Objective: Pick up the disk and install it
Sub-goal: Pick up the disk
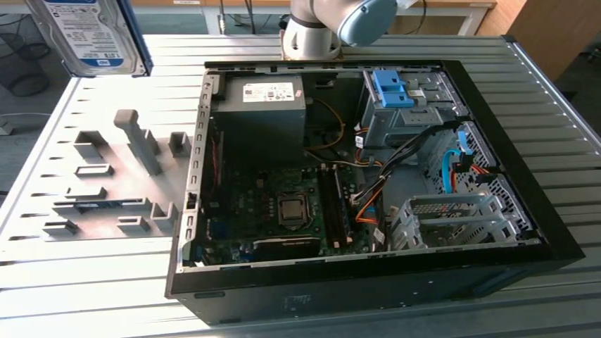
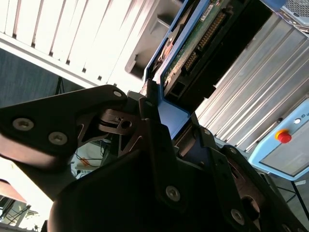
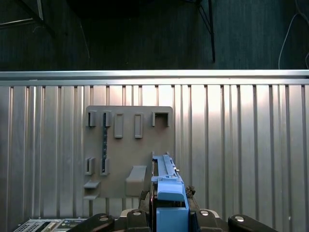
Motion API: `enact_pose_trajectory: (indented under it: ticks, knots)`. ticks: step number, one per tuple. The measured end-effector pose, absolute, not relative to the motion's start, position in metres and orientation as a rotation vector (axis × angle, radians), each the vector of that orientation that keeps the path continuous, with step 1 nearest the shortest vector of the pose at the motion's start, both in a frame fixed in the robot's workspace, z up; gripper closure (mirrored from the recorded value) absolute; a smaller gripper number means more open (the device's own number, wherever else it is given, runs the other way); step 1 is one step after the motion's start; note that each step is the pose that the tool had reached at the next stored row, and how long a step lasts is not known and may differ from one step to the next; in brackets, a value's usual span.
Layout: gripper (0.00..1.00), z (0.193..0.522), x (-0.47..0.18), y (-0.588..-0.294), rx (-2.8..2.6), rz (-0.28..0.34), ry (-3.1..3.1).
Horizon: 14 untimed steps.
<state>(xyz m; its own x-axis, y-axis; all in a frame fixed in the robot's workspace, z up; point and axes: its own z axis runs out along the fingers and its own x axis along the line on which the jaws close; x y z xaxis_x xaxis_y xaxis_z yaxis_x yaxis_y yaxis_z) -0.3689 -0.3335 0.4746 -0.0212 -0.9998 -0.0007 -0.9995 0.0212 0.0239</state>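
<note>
Gripping the disk [image 1: 89, 35] by its blue rail, with the gripper [image 2: 170, 123] fingers clenched on either side of that rail in both wrist views. Hanging in the air, label side turned to the exterior view, well above the table's [image 1: 75, 289] edge on the exterior view's left, touching nothing else. Hovering over the grey holder plate [image 3: 128, 145], with bare slats lying open beside it. Keeping well apart from the open case [image 1: 376, 282], with a blue bracket [image 1: 393, 88] sitting in its far bay.
</note>
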Motion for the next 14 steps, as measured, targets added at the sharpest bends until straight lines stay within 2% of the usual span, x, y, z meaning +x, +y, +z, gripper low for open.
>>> enact_pose_trajectory:
  ticks: [14]
  knots:
    - [0.64, 0.4745, -0.3589, -0.3335, 2.186, -0.027, -2.233]
